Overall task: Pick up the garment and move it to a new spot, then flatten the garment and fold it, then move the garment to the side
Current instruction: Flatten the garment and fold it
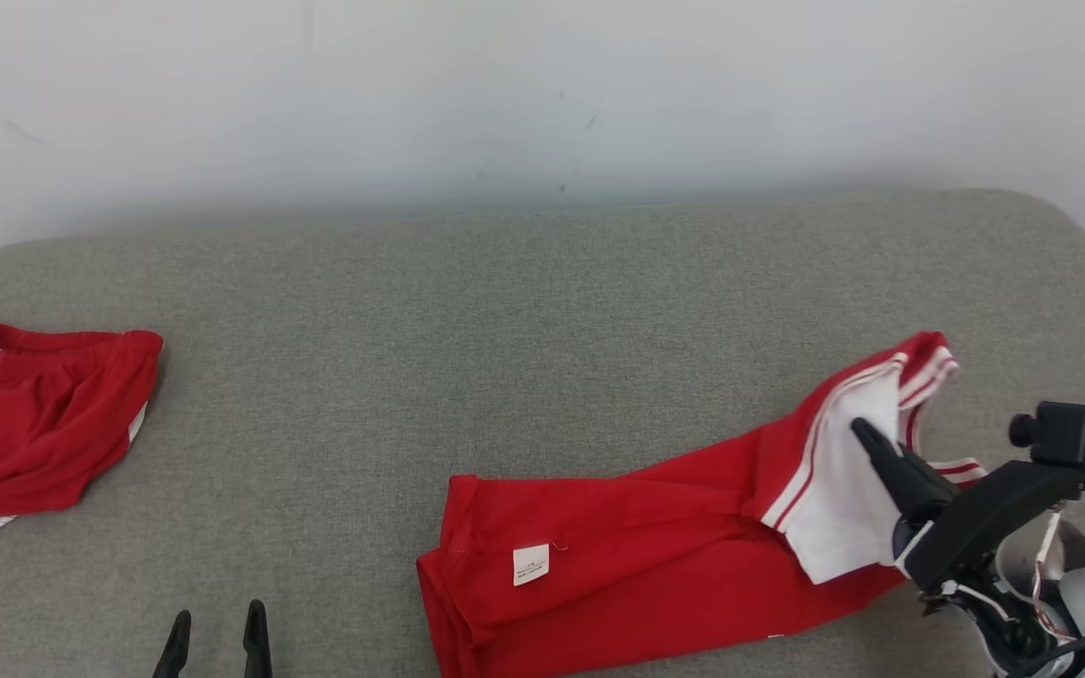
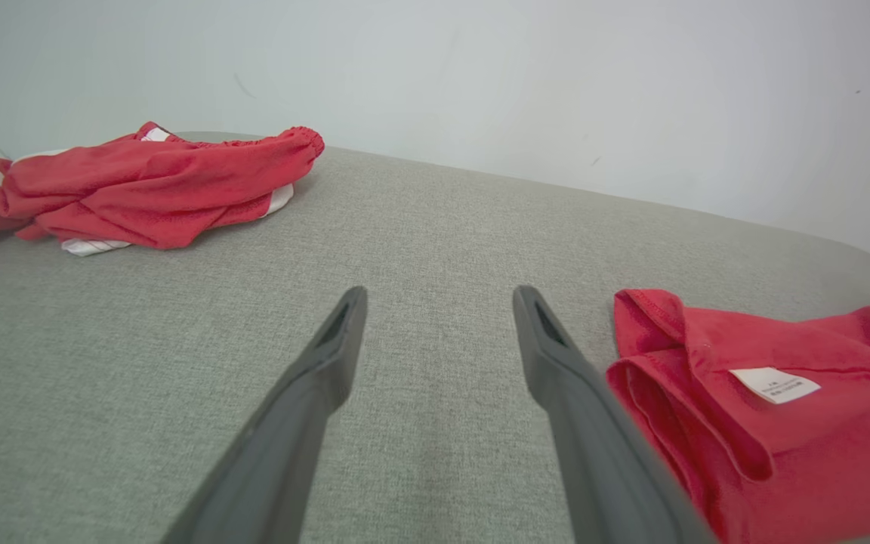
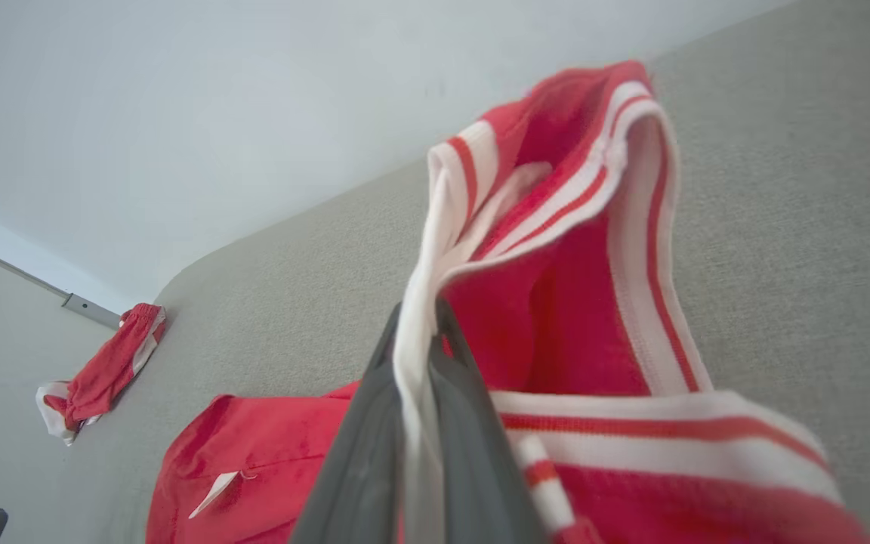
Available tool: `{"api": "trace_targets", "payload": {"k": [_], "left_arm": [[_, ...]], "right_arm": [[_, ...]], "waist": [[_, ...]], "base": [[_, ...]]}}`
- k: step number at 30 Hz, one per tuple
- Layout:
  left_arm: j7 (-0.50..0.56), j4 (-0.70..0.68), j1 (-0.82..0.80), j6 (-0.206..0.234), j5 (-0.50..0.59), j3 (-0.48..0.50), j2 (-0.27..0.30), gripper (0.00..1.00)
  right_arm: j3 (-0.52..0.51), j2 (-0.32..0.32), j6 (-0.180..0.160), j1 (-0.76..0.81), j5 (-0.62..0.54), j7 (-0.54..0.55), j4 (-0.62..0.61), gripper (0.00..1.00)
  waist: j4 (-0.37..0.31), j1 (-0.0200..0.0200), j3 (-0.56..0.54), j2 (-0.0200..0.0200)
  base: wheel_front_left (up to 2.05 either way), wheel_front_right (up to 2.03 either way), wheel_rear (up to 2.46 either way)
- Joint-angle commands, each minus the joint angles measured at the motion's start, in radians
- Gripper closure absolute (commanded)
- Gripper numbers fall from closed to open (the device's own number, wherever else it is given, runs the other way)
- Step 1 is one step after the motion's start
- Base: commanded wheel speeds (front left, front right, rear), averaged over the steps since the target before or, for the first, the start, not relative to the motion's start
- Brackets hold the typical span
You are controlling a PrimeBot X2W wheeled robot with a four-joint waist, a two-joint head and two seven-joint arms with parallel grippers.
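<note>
**Head view:** A red jersey-cloth garment [image 1: 655, 556] with white, red-striped trim lies rumpled toward 5 o'clock on the grey woven-fabric surface [image 1: 505, 330]. A small white care label [image 1: 531, 563] shows near its hem. At 4 o'clock the right gripper [image 1: 865, 435] has its long dark fingers pinched together on the garment's white trimmed end. That end stands raised off the surface, apparently a hold for folding it over the red body. At 7 o'clock the left gripper [image 1: 215, 633] waits with fingers apart, holding nothing. A bunched red-and-white spare garment [image 1: 34, 424] sits well apart at 9 o'clock.

**Left wrist view:** The left gripper [image 2: 439, 302] is spread wide over bare grey fabric. The garment's labelled hem [image 2: 767, 423] lies just beside its finger at 4 o'clock, so this gripper looks well placed to take that end for folding.

**Right wrist view:** The right gripper [image 3: 420, 321] is clamped on a white edge strip. The striped trim arches toward 1 o'clock and the red body trails to 7 o'clock. Judged from this, the folding is under way.
</note>
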Motion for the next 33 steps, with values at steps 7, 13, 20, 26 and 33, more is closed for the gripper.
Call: {"api": "trace_targets", "payload": {"k": [7, 13, 20, 26, 33], "left_arm": [[-0.006, 0.01, -0.007, -0.01, 0.01, 0.001, -0.009, 0.0], [-0.006, 0.019, -0.017, -0.017, 0.015, -0.006, -0.018, 0.0], [-0.006, 0.034, -0.031, -0.024, 0.018, -0.019, -0.027, 0.0], [-0.006, 0.047, -0.042, -0.032, 0.023, -0.032, -0.038, 0.0], [-0.006, 0.065, -0.061, -0.043, 0.026, -0.049, -0.044, 0.0]], "right_arm": [[0.059, 0.037, 0.0, 0.032, 0.059, 0.044, -0.138, 1.0], [0.112, 0.079, 0.0, 0.043, 0.063, 0.069, -0.201, 1.0], [0.168, 0.127, 0.0, 0.04, 0.039, 0.074, -0.218, 1.0], [0.225, 0.18, 0.0, 0.014, -0.021, 0.06, -0.163, 1.0], [0.271, 0.235, 0.0, -0.029, -0.079, 0.018, -0.056, 1.0]], "waist": [[0.024, 0.0, 0.005, 0.0], [0.05, 0.0, 0.011, 0.0], [0.074, 0.0, 0.016, 0.0], [0.092, 0.0, 0.02, 0.0], [0.118, 0.0, 0.028, 0.0]], "base": [[0.0, 0.0, 0.0], [0.0, 0.0, 0.0], [0.0, 0.0, 0.0], [0.0, 0.0, 0.0], [0.0, 0.0, 0.0]]}}
